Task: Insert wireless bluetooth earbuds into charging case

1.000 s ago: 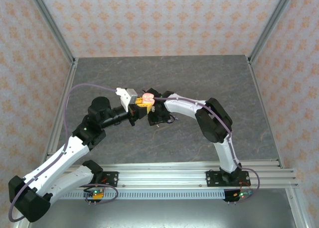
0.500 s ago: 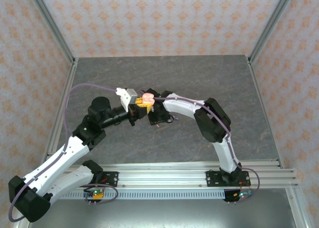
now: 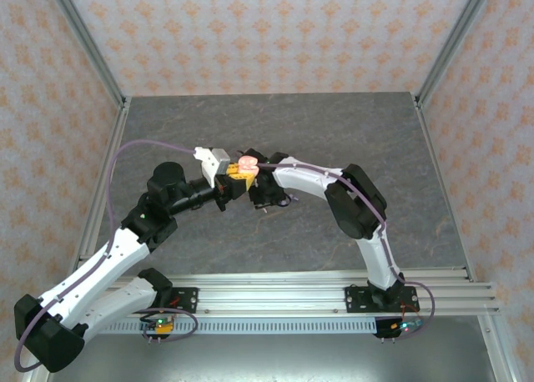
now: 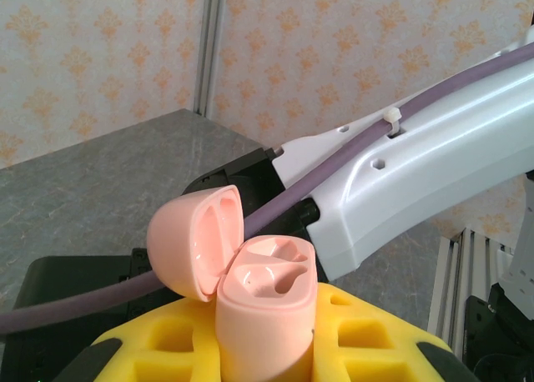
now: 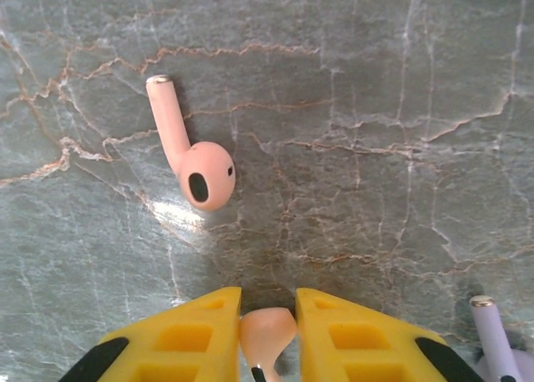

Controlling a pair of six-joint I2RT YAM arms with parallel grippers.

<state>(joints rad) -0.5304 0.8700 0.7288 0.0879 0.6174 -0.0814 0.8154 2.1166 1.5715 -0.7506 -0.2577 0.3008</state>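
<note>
Pink smooth plastic, surely light and slippery, one earbud (image 5: 268, 325) is pinched in the right claw (image 5: 268, 315), a second earbud (image 5: 196, 161) lies on the tabletop (image 5: 375, 107), best gripped across its bulb, and the left claw (image 4: 269, 349) clamps the open charging case (image 4: 265, 290).

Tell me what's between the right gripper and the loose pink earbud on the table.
Bare marbled tabletop, nothing else, separates the right gripper from the loose pink earbud in the right wrist view. The gripper pinches a second pink earbud.
</note>
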